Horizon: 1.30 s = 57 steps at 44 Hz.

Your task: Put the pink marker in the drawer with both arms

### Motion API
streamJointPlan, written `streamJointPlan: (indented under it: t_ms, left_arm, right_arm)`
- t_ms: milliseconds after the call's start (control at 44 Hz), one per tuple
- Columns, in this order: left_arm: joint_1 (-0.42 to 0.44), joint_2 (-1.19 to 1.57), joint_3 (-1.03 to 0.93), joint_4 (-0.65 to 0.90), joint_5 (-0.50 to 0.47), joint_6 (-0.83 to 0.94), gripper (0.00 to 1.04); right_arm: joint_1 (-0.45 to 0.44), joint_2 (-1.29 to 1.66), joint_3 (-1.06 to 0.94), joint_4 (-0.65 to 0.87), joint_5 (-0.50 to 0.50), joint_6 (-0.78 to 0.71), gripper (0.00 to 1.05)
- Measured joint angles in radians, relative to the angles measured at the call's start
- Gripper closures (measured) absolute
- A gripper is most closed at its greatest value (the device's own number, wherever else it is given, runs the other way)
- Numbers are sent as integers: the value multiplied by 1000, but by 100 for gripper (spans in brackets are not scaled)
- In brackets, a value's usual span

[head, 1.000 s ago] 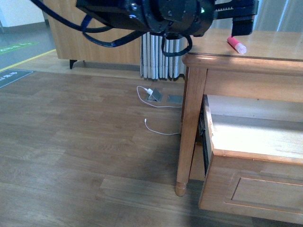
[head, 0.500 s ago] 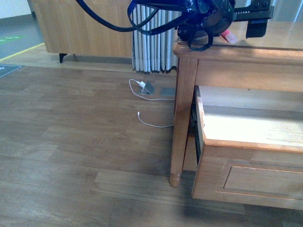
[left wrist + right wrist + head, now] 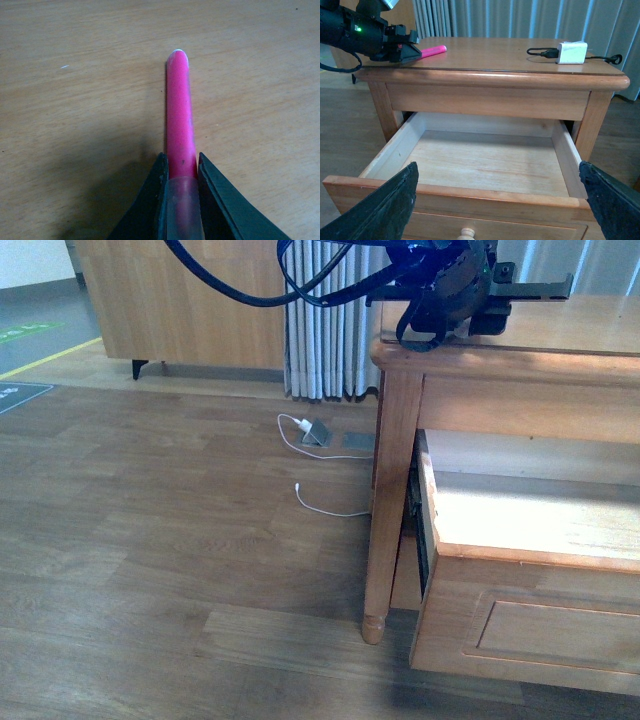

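On tabletop [image 3: 75, 75], magenta pink marker [image 3: 179, 110], pale cap [image 3: 183, 210] clamped in left end effector [image 3: 181, 162]

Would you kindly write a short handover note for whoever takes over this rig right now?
Left gripper: shut on the pale cap end of the pink marker, which lies on the tabletop, apparently not yet lifted.
Right gripper: open, empty, facing the drawer.
Done: drawer is open with nothing in it; marker is gripped.
Left: lift the marker, carry it over the drawer, release it inside.
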<state>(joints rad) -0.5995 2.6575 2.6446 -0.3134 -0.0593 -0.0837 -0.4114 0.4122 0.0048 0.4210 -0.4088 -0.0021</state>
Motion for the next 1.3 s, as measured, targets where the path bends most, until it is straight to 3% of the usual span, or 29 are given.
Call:
streamJointPlan:
  t_ms: [250, 636, 818, 1023, 1295]
  left_arm:
    - [10, -58, -126, 85, 11, 0, 90]
    - [89, -399, -683, 394, 145, 5, 90]
    - [161, -671, -1041, 557, 392, 82, 90]
    - [172, -775, -1273, 573, 622, 217, 91]
    - [129, -716, -1304, 541, 607, 359, 91]
  right_arm:
    - [0, 0, 0, 0, 0, 0, 8]
    - [0, 0, 0, 0, 0, 0, 8]
    - [0, 0, 0, 0, 0, 0, 8]
    - [0, 0, 0, 0, 0, 0, 8]
    - [0, 0, 0, 0, 0, 0, 8]
